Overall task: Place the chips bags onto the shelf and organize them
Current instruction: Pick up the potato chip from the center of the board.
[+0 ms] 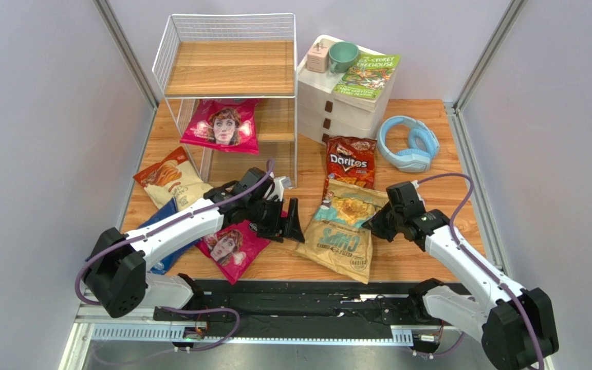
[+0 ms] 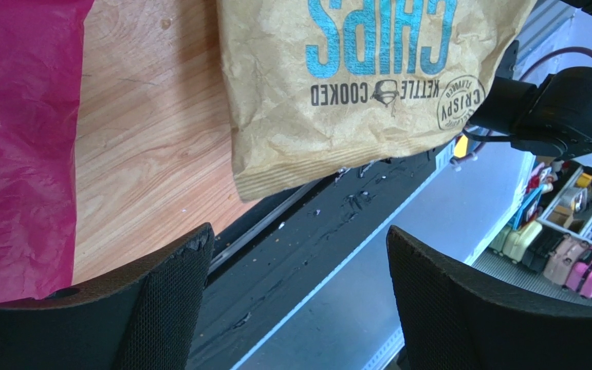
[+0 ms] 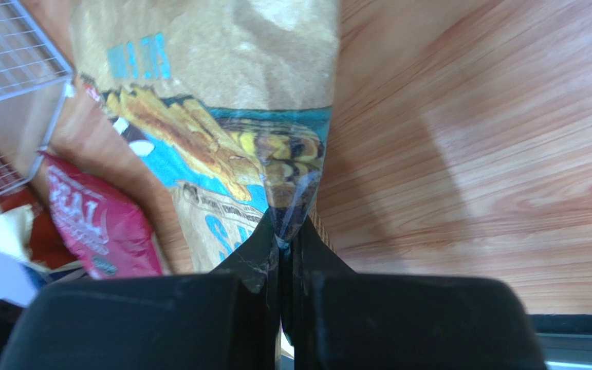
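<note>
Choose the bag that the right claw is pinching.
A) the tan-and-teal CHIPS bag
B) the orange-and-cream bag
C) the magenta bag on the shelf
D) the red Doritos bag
A: in the right wrist view the right claw is shut on a side edge of the tan-and-teal CHIPS bag, whose foil runs straight into the closed tips.

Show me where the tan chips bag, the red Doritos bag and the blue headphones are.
tan chips bag (image 1: pixel 343 240), top view, on its teal lettering.
red Doritos bag (image 1: pixel 351 160), top view, on the logo.
blue headphones (image 1: pixel 411 159), top view, on the near ear cup.
</note>
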